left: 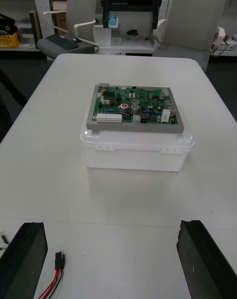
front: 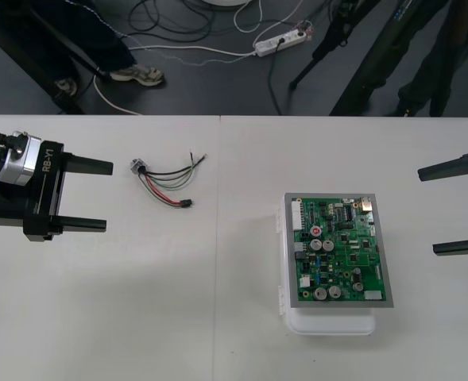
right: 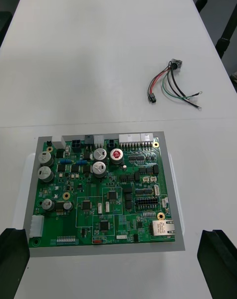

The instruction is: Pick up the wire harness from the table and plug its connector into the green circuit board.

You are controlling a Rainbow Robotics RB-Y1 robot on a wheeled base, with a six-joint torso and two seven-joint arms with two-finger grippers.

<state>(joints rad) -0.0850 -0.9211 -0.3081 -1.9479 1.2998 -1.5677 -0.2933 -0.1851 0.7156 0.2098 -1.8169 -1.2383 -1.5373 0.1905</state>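
Observation:
The wire harness (front: 164, 181) lies loose on the table, left of centre, its round metal socket (front: 137, 166) at one end and its small black plug (front: 185, 204) at the other. My left gripper (front: 98, 195) stands open just left of it, nothing between its fingers. The green circuit board (front: 338, 249) sits on its white base (front: 329, 321) at the right. My right gripper (front: 456, 208) waits open at the right edge. In the right wrist view the harness (right: 170, 85) lies beyond the board (right: 101, 190). The plug (left: 59, 260) shows near my left gripper's fingers (left: 23, 259).
A seam (front: 218, 262) runs down the table between harness and board. Cables and a power strip (front: 280, 41) lie on the dark floor beyond the far edge.

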